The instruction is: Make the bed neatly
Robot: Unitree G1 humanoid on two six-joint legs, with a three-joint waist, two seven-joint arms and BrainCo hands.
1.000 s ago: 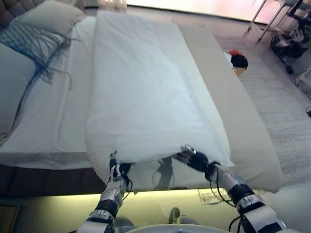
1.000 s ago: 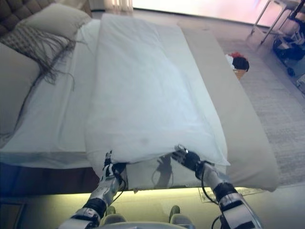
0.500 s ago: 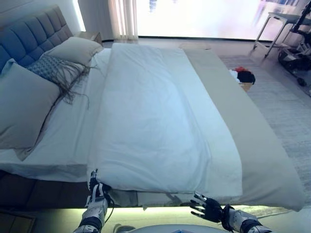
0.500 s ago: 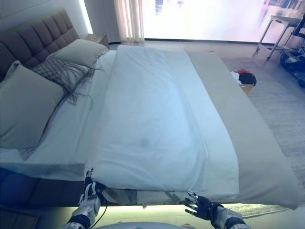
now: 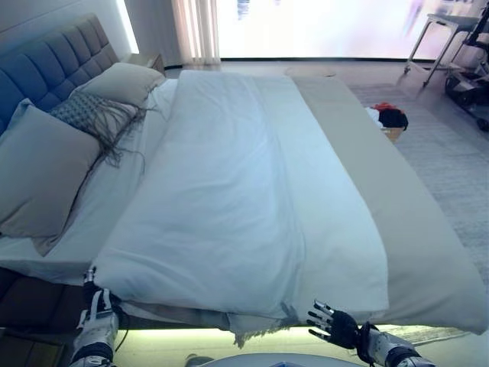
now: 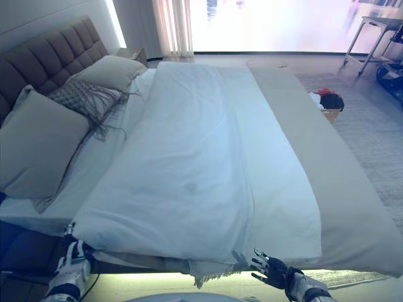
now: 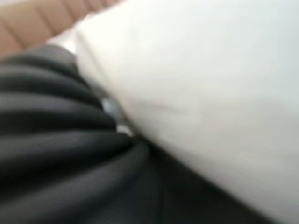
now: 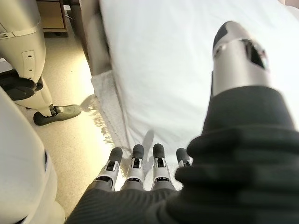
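Observation:
A white duvet [image 5: 229, 191] lies crosswise over the middle of the bed, its near edge at the bed's near edge [image 5: 428, 325]. My left hand [image 5: 96, 306] is at the duvet's near left corner, low by the bed's edge, and holds that corner; in the left wrist view the white cloth [image 7: 210, 84] lies right against the hand's dark cover. My right hand [image 5: 333, 324] is open with fingers spread, empty, just below the bed's near edge under the duvet's right part; its straight fingers [image 8: 138, 161] show in the right wrist view.
Pillows [image 5: 42, 176] and a fringed cushion [image 5: 92, 115] lie against the headboard [image 5: 46, 69] on the left. A beige cover [image 5: 405, 222] lies along the bed's right side. A basket of clothes [image 5: 391, 118] stands on the rug to the right. A fringed cloth edge [image 5: 256, 329] hangs under the duvet.
My left hand has moved left with the duvet's corner, spreading the duvet wider. My right hand let go of the duvet a second ago and stays open below the edge. The camera tilted up.

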